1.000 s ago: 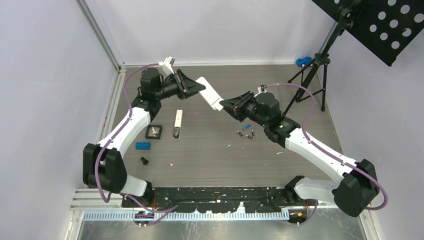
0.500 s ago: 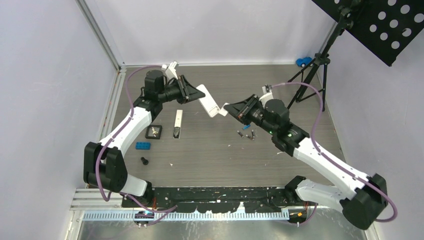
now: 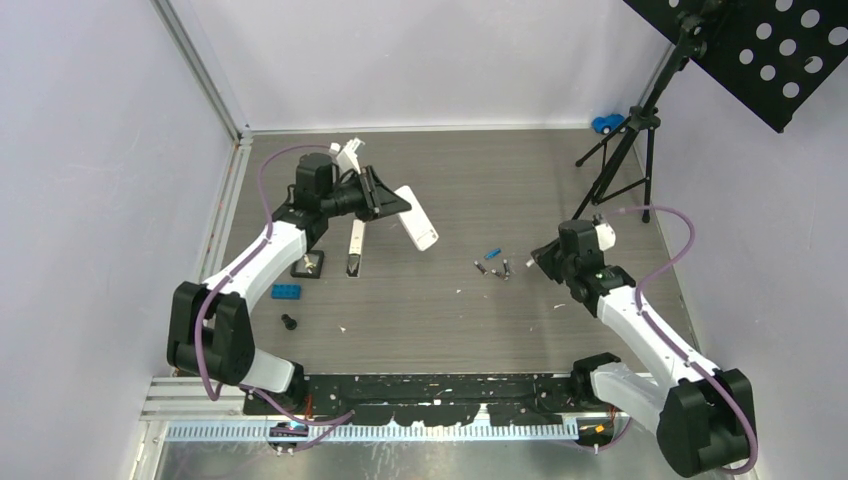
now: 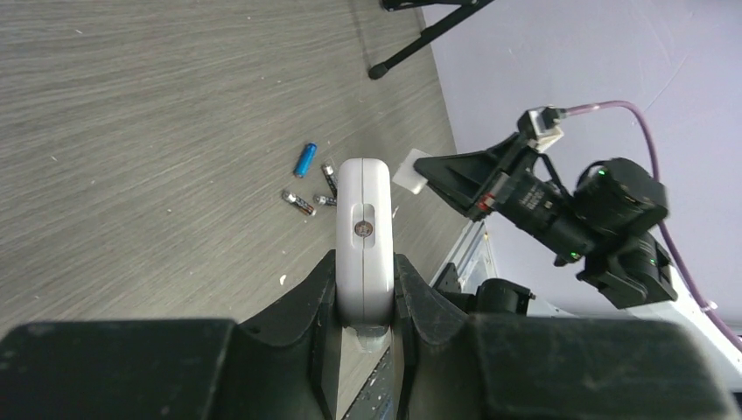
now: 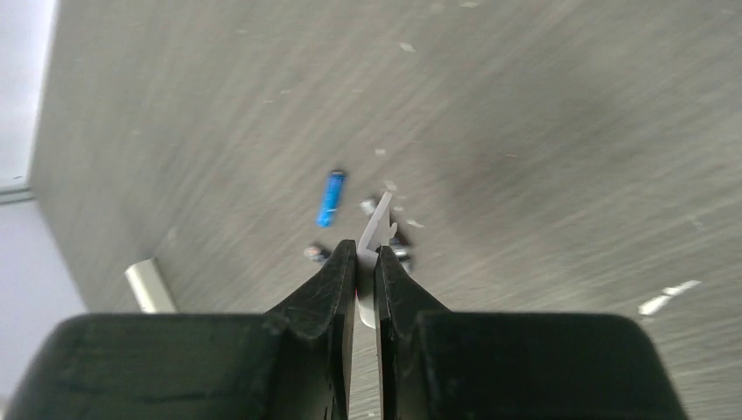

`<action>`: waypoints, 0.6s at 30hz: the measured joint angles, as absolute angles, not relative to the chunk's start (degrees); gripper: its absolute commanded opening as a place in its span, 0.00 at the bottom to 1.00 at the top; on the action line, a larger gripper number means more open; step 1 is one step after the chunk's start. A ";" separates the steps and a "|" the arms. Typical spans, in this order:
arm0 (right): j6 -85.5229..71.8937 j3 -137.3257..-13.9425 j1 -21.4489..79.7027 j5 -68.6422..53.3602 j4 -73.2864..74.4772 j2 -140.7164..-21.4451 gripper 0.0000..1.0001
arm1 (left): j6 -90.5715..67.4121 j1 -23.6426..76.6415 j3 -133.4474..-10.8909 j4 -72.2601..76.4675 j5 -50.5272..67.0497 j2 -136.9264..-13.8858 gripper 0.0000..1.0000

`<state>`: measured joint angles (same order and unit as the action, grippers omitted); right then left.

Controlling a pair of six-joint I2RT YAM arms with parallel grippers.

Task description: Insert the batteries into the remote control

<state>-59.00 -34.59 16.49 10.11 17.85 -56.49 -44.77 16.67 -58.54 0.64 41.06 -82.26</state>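
My left gripper [image 3: 392, 203] is shut on the white remote control [image 3: 419, 219] and holds it tilted above the table; in the left wrist view the remote [image 4: 364, 201] sticks out from between the fingers [image 4: 325, 278]. My right gripper [image 3: 536, 261] is shut on a thin white plastic piece [image 5: 378, 219], also seen as a small white tab [image 4: 409, 172] in the left wrist view. The batteries [image 3: 493, 267], small dark cylinders [image 4: 297, 202], lie on the table just left of the right gripper and beneath it [image 5: 317, 254].
A small blue cylinder [image 3: 492, 253] lies by the batteries. A slim whitish tool with a dark end, a black square tray [image 3: 308, 263], a blue brick [image 3: 286, 291] and a black knob [image 3: 289, 322] lie at the left. A black tripod stand [image 3: 613, 152] and a blue toy [image 3: 605, 124] are at the back right.
The right gripper has drawn away from the remote's end, moving right and down to the batteries with the thin white piece in its jaws. The left gripper lowered the remote slightly.
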 measured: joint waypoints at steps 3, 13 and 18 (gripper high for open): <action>-58.57 -29.87 13.17 8.82 16.36 -56.60 0.00 | -44.97 17.52 -57.69 1.26 41.78 -81.93 0.00; -62.19 -19.00 10.74 3.36 8.27 -56.66 0.35 | -45.91 19.00 -56.10 1.93 44.05 -78.59 0.00; -64.16 -18.74 10.74 5.87 11.88 -55.40 0.55 | -46.30 19.05 -56.10 2.13 44.29 -77.41 0.00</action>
<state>-64.16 -18.74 10.74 5.87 11.88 -55.40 -46.30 19.05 -56.10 2.13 44.29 -77.41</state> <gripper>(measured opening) 0.463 0.224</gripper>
